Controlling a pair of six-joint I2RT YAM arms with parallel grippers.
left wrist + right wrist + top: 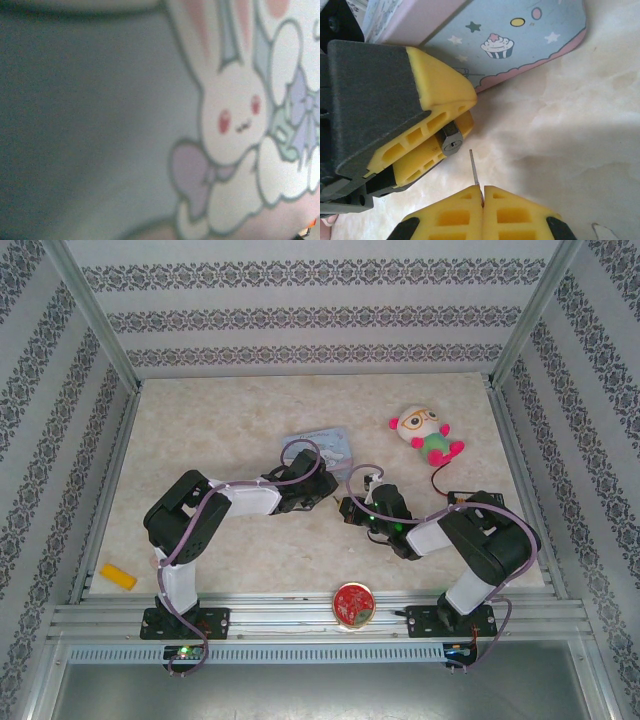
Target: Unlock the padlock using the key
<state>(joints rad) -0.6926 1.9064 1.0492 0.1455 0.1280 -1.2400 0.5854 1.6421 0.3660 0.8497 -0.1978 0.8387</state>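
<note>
Right gripper (482, 192), nearest the lens, is pinched shut on the key (474, 167), its thin blade standing up between the yellow pads. Just beyond, the left gripper (465, 114) is clamped on the padlock (451, 143), keyhole facing the blade but apart from it. Both pieces look secured; judging by that, lining up, inserting, turning and freeing the shackle are left. Behind on the table (570, 150), the tin (520, 45) shows a cupcake and stars, no readable writing.
</note>
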